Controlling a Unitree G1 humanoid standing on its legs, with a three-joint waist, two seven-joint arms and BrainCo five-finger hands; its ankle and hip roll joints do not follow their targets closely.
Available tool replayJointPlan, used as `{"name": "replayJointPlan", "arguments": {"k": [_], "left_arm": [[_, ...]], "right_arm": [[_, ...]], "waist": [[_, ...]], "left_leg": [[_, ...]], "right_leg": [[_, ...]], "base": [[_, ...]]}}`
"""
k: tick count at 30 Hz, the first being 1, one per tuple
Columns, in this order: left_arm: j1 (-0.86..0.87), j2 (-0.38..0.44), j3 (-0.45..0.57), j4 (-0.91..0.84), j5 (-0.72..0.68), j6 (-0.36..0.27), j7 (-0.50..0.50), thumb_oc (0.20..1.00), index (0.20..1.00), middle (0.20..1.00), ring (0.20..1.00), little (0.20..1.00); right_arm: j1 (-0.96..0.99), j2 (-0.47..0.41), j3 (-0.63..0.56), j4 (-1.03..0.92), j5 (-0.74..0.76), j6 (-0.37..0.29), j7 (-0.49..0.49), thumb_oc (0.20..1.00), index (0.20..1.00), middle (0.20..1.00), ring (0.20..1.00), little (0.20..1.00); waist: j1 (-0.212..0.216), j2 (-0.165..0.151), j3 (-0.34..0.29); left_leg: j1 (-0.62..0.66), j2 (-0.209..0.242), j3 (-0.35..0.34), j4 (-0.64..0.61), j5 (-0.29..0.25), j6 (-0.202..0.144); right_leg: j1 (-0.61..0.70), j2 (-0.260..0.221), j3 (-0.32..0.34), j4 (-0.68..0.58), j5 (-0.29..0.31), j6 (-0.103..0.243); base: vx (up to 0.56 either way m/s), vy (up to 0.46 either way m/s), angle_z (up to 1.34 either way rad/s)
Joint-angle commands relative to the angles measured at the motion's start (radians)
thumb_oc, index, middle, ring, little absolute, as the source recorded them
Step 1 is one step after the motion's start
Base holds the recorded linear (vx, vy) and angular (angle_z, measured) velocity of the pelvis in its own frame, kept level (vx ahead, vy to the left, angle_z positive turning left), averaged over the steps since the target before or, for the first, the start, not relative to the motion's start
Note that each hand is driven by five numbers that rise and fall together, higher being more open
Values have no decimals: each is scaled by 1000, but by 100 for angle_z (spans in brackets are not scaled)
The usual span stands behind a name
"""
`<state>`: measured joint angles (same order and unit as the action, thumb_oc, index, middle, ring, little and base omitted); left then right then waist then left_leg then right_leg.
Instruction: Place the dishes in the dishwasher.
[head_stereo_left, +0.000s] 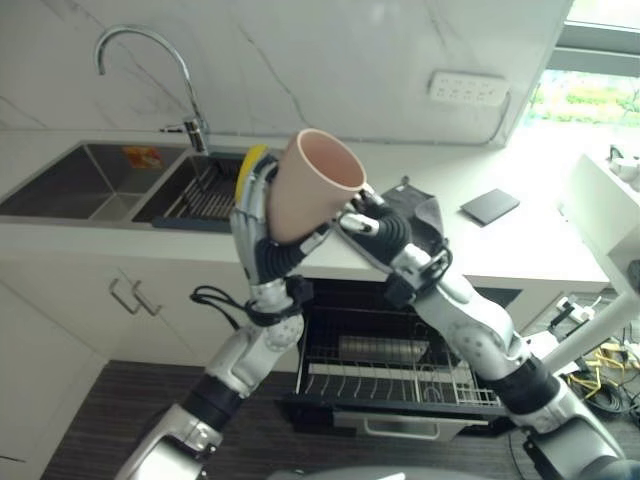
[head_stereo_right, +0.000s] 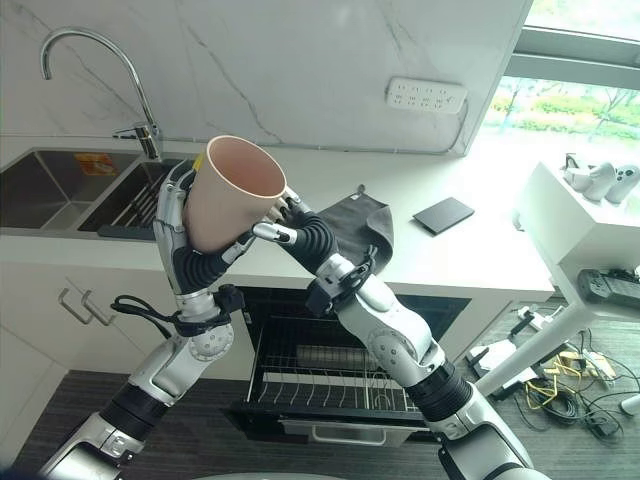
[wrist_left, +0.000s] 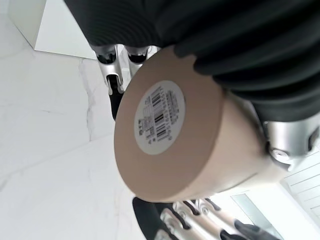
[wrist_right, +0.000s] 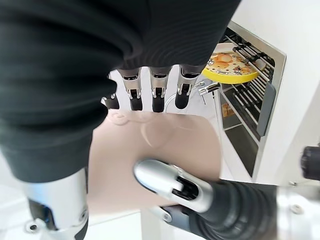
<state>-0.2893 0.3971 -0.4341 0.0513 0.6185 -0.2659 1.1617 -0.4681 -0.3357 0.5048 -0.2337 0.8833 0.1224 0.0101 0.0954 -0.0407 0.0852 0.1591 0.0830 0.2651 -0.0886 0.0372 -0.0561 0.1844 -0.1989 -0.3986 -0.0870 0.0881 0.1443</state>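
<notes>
A pale pink cup (head_stereo_left: 310, 185) is held up high in front of the counter, its mouth tilted up and to the right. My left hand (head_stereo_left: 255, 225) wraps its wall from the left with curled fingers. My right hand (head_stereo_left: 385, 230) is open against it from the right, fingers (wrist_right: 157, 92) over the rim side and thumb (wrist_right: 170, 185) across the wall. In the left wrist view the cup's base (wrist_left: 165, 130) carries a white barcode sticker. Below the counter the dishwasher (head_stereo_left: 390, 375) stands open with its wire rack pulled out.
A steel sink (head_stereo_left: 90, 180) with a tall faucet (head_stereo_left: 150, 60) lies at the left; a yellow plate (wrist_right: 230, 62) stands in its drying rack. A grey cloth (head_stereo_right: 360, 225) and a black square pad (head_stereo_left: 490, 206) lie on the white counter. A white side table (head_stereo_right: 590, 230) stands right.
</notes>
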Motion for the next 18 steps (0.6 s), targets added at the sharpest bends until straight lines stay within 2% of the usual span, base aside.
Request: {"name": "replayJointPlan", "arguments": {"k": [1, 3, 5, 9, 18], "left_arm": [[-128, 17, -58, 25, 14, -14, -3, 200, 200, 200, 200, 200], [-133, 10, -73, 32, 18, -8, -1, 200, 200, 200, 200, 200], [-136, 3, -91, 32, 18, 6, -3, 200, 200, 200, 200, 200], [-137, 5, -97, 36, 14, 6, -6, 200, 200, 200, 200, 200], [-132, -7, -148, 38, 4, -23, -36, 200, 200, 200, 200, 200]], "right_arm": [[-146, 59, -14, 29, -29, -49, -22, 1000, 1000, 1000, 1000, 1000], [-161, 65, -11, 41, -60, -54, -33, 1000, 1000, 1000, 1000, 1000], [-184, 60, -12, 40, -167, -64, -68, 1000, 1000, 1000, 1000, 1000], [-200, 56, -13, 41, -177, -55, -74, 1000, 1000, 1000, 1000, 1000], [-244, 65, -8, 51, -214, -43, -151, 1000, 1000, 1000, 1000, 1000]], "waist": [[33, -5, -14], [35, -5, -13], [37, -4, -11], [38, -3, -11], [50, 2, -4]], "left_leg": [[20, -29, -18, 53, -91, 19], [19, -29, -18, 56, -93, 19], [20, -30, -21, 56, -96, 20], [22, -31, -22, 56, -97, 20], [19, -37, -29, 60, -104, 22]], "right_leg": [[6, 2, 63, 23, -47, -4], [7, 2, 64, 23, -48, -6], [8, 2, 64, 23, -50, -8], [9, 2, 65, 25, -52, -8], [14, -2, 56, 29, -57, -11]], "base": [[35, 14, 1], [37, 16, 0], [35, 20, 2], [0, 0, 0], [4, 1, 0]]}}
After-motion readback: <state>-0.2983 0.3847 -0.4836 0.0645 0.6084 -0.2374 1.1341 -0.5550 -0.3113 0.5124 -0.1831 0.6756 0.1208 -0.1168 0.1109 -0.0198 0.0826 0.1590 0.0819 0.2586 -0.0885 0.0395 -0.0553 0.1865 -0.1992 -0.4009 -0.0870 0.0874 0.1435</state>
